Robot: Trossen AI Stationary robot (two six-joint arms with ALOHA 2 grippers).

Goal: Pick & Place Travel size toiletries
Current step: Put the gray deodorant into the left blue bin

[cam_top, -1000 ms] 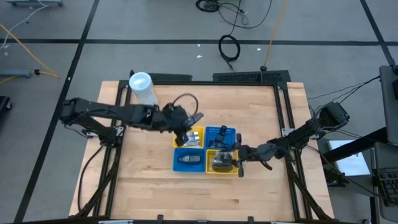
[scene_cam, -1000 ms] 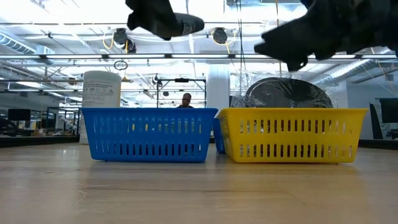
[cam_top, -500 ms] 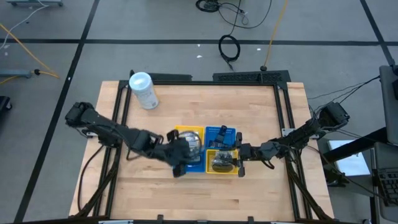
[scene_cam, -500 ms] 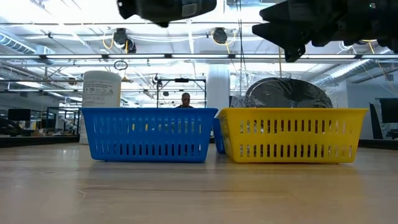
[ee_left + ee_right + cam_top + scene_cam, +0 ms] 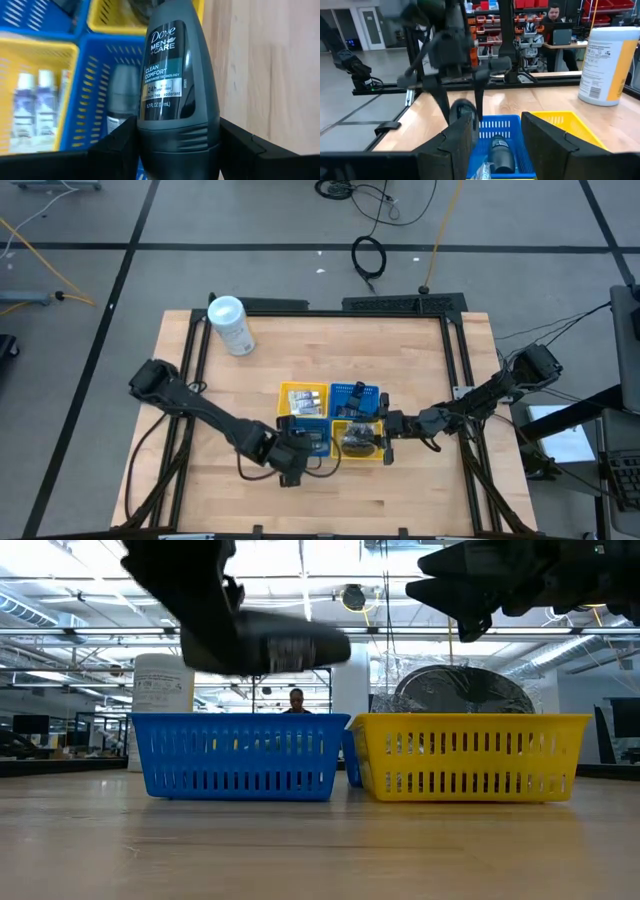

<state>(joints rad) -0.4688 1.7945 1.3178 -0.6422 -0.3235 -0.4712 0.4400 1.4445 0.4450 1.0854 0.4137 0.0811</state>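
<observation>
My left gripper point(image 5: 293, 463) hangs over the near edge of the near blue basket point(image 5: 316, 442). It is shut on a dark Dove roll-on bottle point(image 5: 177, 90), one of the travel size toiletries. Another dark bottle point(image 5: 121, 95) lies in that basket. Small pale bottles point(image 5: 35, 100) lie in the far yellow basket point(image 5: 303, 399). A dark round thing in clear wrap point(image 5: 355, 442) fills the near yellow basket. My right gripper point(image 5: 385, 435) stands open and level at that basket's right edge, nothing between its fingers. My left gripper pinches the bottle's ridged wide end point(image 5: 175, 142) between its two fingers point(image 5: 117, 150), one on each side. The bottle reaches out toward the table's right, crosswise to the fingers. The fingers slant down from the table's left. The bottle point(image 5: 285, 648) lies about level, clear above the blue basket's rim.
Four baskets stand in a square at mid table, and the far blue basket point(image 5: 355, 393) holds dark items. A big white canister point(image 5: 230, 325) stands at the far left corner. Bare wood lies toward the table's near edge point(image 5: 330, 505). A person sits beyond the table point(image 5: 555, 15).
My left gripper has swung from above the far yellow basket toward the table's near edge and has sunk, carrying the bottle, which stays about level. It now hangs at the near blue basket's near edge. My right gripper has tipped up slightly.
</observation>
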